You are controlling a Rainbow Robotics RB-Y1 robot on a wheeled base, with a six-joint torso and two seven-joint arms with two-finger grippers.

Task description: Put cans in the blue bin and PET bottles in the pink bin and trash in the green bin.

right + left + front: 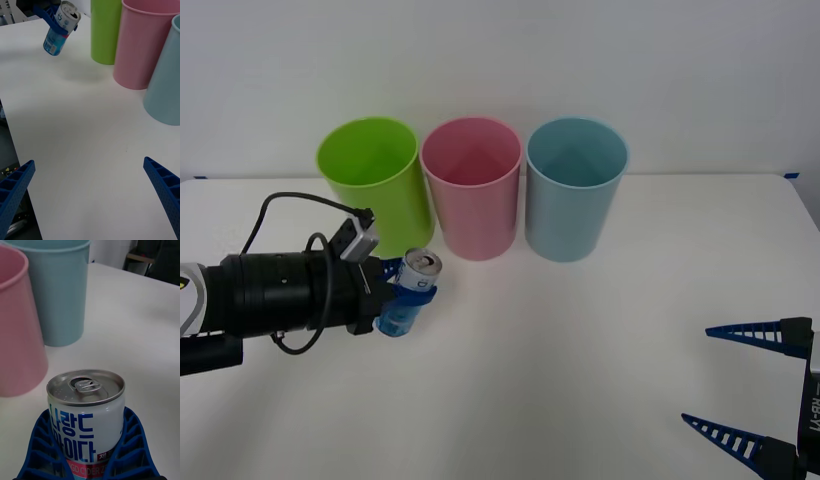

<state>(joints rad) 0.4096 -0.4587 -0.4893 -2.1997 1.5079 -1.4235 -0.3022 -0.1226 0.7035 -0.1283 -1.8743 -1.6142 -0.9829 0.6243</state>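
The front camera looks down over the table (580,350) toward 3 bins; the right wrist view faces them low; the left wrist view sits close behind the can (86,416).

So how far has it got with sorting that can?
Picked up but not yet binned. The left gripper holds the can tilted above the table, in front of the green bin. It must go past the pink bin into the blue bin. The right gripper waits open.

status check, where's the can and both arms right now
Left end effector shut on the can, lifted, in front of green bin. Right end effector open, idle, near side. Blue bin path unobstructed.
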